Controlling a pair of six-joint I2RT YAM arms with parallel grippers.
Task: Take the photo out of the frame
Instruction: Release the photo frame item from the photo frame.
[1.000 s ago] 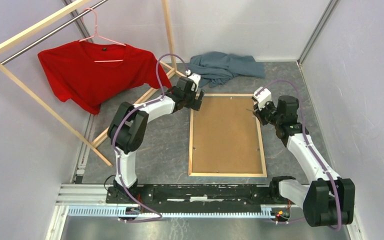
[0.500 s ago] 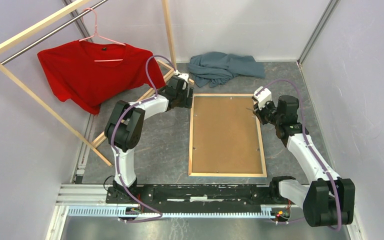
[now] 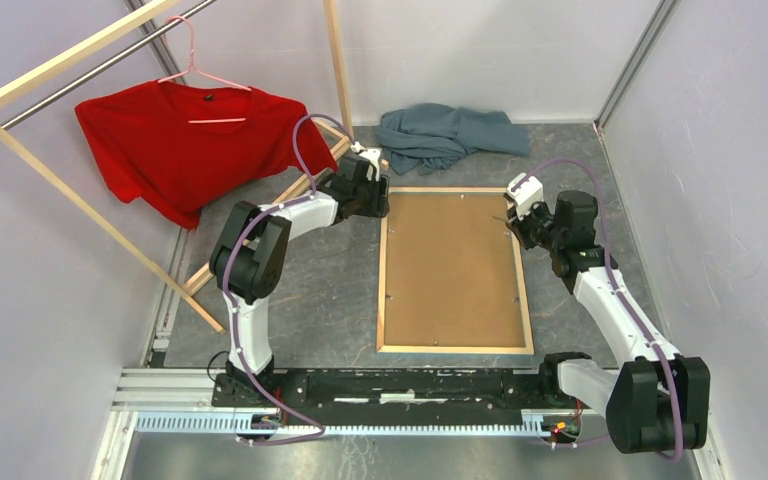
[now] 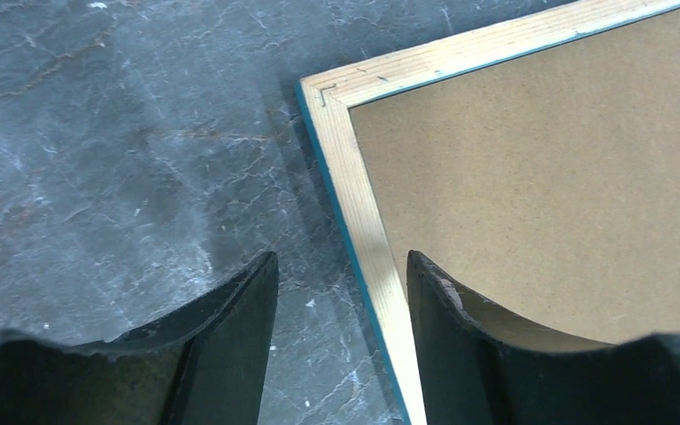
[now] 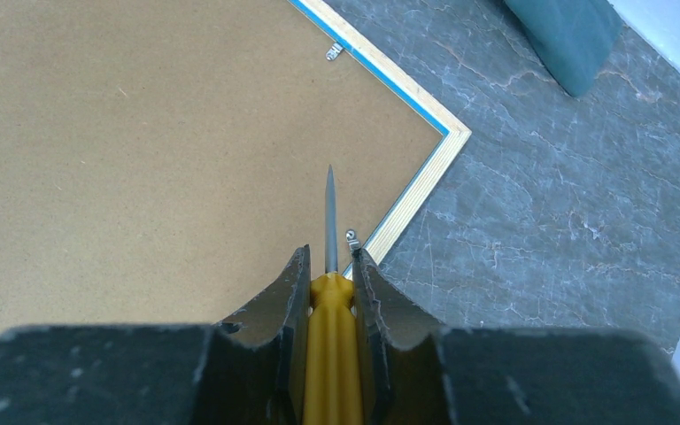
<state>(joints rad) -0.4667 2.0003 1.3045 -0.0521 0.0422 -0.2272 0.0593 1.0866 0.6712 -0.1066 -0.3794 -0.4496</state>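
The frame [image 3: 381,270] lies face down on the grey floor, pale wood back edges up. The brown backing board [image 3: 454,265] fills it, and the photo is hidden beneath. My left gripper [image 3: 368,194] is open at the frame's far left corner. In the left wrist view its jaws [image 4: 341,266] straddle the frame's left edge [image 4: 363,212], one finger over the floor and one over the board [image 4: 540,177]. My right gripper [image 3: 516,216] is shut on a yellow-handled screwdriver [image 5: 329,341]. Its tip points over the board beside a metal tab [image 5: 351,236] near the far right corner [image 5: 425,177].
A wooden clothes rack [image 3: 80,205] with a red shirt [image 3: 185,145] on a pink hanger stands at the left, its foot close to my left gripper. A blue-grey cloth [image 3: 445,132] lies behind the frame. Walls close in on both sides.
My left gripper has moved left, from over the frame's far left corner to its outer edge. The right arm and screwdriver have not moved.
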